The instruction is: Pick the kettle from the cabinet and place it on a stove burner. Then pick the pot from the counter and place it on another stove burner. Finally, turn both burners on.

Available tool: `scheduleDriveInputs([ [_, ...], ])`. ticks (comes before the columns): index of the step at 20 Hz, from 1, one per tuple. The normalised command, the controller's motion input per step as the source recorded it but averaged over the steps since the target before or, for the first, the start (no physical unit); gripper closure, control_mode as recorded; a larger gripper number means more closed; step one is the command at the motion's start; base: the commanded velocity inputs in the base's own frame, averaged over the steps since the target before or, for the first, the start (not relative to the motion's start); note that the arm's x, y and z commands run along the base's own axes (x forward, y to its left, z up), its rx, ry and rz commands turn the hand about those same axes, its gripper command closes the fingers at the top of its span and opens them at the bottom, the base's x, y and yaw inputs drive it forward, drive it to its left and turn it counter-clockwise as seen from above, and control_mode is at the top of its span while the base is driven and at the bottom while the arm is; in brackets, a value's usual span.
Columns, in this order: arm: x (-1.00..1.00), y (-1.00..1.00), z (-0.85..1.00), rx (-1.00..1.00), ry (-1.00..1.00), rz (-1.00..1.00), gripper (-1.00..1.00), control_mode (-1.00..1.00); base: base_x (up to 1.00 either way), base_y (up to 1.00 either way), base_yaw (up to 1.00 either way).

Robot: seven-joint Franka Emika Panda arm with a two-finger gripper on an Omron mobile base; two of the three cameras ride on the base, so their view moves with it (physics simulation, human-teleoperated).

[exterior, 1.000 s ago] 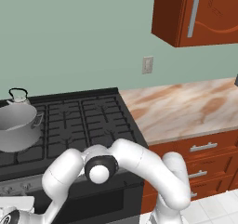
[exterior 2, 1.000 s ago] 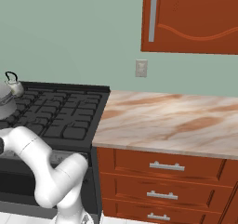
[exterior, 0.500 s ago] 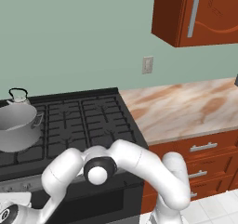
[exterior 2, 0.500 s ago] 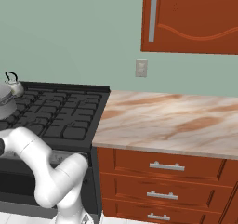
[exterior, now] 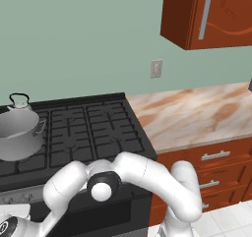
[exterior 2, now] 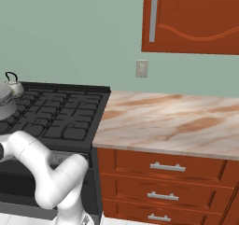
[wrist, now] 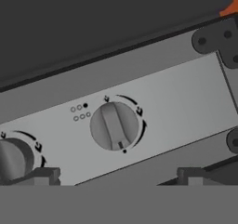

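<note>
- the two small dark finger tips of the gripper [wrist: 116,176] stand spread wide apart at the bottom of the hand view, one tip [wrist: 41,175] low on the left and the other low on the right; nothing sits between them
- straight ahead of the gripper is a round grey stove knob [wrist: 114,126] on the grey control strip [wrist: 176,102] of the range; the knob's raised bar stands nearly upright with a slight tilt; the tips do not touch it
- a second round grey knob [wrist: 13,159] sits just beside the left tip, partly cut off by the frame edge
- the wide grey brushed-metal stockpot [exterior: 17,137] stands on a front-left section of the black cast-iron stove burners [exterior: 93,130]
- the small cream-white kettle with the thin black arched handle [exterior: 19,102] stands on a rear-left burner, just behind the pot
- the beige-pink marbled counter [exterior 2: 177,121] lies to the right of the range; the reddish-brown wall cabinet [exterior 2: 191,18] hangs above it with its door shut
</note>
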Motion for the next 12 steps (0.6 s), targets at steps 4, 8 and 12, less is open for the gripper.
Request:
scheduleDriveInputs([
  [4,0.00,0.08,-0.15,-0.03,0.00,0.00,-1.00,-1.00,0.00,0.00,0.00],
  [8,0.01,0.02,-0.08,-0.02,0.00,0.00,-1.00,-1.00,0.00,0.00,0.00],
  [12,0.07,0.00,-0.11,-0.01,0.00,0.00,-1.00,-1.00,0.00,0.00,0.00],
])
